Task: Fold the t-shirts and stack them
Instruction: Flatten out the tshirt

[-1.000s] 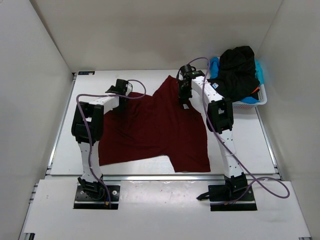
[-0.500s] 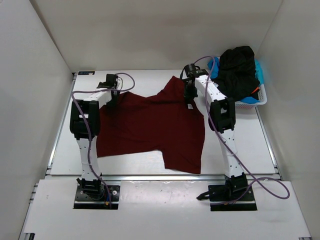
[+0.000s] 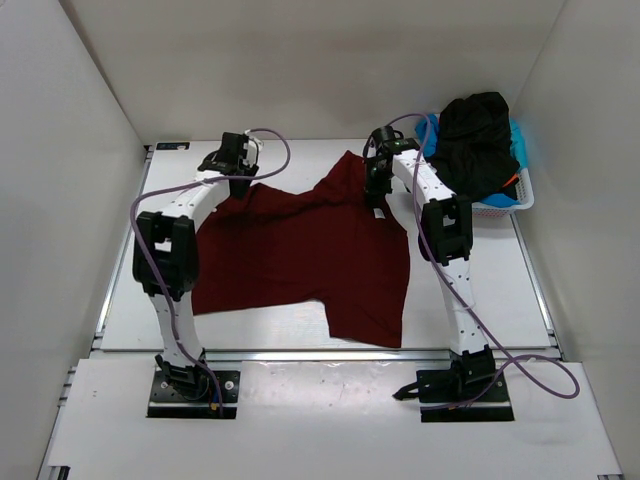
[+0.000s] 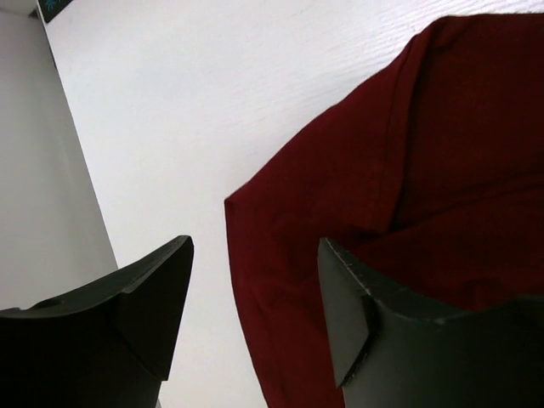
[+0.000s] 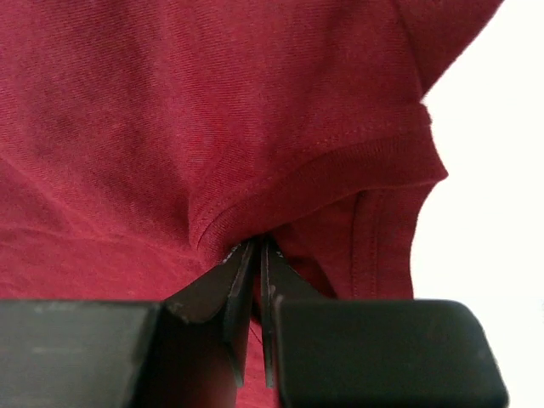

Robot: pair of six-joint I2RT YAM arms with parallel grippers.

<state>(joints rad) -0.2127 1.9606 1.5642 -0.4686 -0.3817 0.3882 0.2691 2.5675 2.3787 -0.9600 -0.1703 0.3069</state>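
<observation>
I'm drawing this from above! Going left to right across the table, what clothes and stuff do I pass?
Dark red t-shirt → black t-shirt, heaped in the white basket.

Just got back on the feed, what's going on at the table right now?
The right hand is pinched shut on the dark red t-shirt near its collar, at the far side of the table. The left hand is open over the shirt's far left edge, holding nothing. The shirt lies spread but rumpled, not yet folded. A black t-shirt sits heaped on the white basket at the far right.
</observation>
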